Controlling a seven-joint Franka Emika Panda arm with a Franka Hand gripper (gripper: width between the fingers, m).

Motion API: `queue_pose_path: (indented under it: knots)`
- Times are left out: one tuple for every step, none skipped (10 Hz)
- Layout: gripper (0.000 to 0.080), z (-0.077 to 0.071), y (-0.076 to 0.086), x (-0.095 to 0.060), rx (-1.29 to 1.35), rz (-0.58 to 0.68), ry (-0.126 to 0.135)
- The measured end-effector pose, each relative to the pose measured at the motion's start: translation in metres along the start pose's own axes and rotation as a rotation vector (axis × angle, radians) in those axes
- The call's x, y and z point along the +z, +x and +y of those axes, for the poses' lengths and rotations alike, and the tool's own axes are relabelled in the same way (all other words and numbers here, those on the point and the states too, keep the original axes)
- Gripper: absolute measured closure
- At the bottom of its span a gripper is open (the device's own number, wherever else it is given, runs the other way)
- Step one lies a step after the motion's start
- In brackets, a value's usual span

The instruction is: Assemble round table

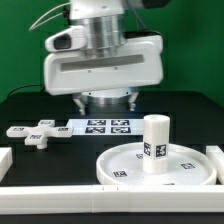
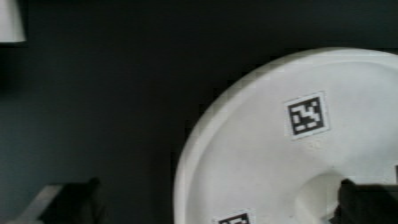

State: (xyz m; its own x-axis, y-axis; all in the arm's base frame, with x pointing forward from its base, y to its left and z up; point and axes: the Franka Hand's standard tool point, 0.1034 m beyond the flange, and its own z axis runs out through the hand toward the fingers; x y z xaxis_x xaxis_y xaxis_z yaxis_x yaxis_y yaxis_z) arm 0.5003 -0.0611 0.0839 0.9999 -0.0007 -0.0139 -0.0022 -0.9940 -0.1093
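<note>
Nearest us runs a white bar (image 1: 60, 198). Behind it, toward the exterior view's right, sits the disc (image 1: 115, 160), the leg (image 1: 155, 143) upright at its middle. Farther left, the foot (image 1: 33, 133) lies beside the marker board (image 1: 105, 126). Our claw (image 2: 217, 200) hangs spread and empty over the disc's edge.

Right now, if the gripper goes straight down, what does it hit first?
Probably the round disc: in the wrist view the open gripper straddles its rim, one side over the disc, the other over the table. Height above it is unclear.
</note>
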Motion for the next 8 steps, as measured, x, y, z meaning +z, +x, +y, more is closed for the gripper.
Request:
queue_pose_path:
  knots:
    - [0.0151,0.016,-0.008,0.002,0.027,-0.005,0.003]
    - [0.0151,0.015,-0.007,0.002,0.111,-0.003,0.002]
    - [0.0151,0.013,-0.007,0.003,0.081,-0.004,0.002]
    - [0.0151,0.014,-0.007,0.003,0.068,-0.005,0.002]
    - [0.0151,0.014,-0.007,0.003,0.069,-0.005,0.002]
    - [0.0151,0.015,-0.007,0.004,0.024,-0.004,-0.004]
    - [0.0151,0.025,-0.007,0.006,-0.216,0.017,-0.042]
    - [0.0151,0.032,-0.009,0.006,-0.374,0.031,-0.071]
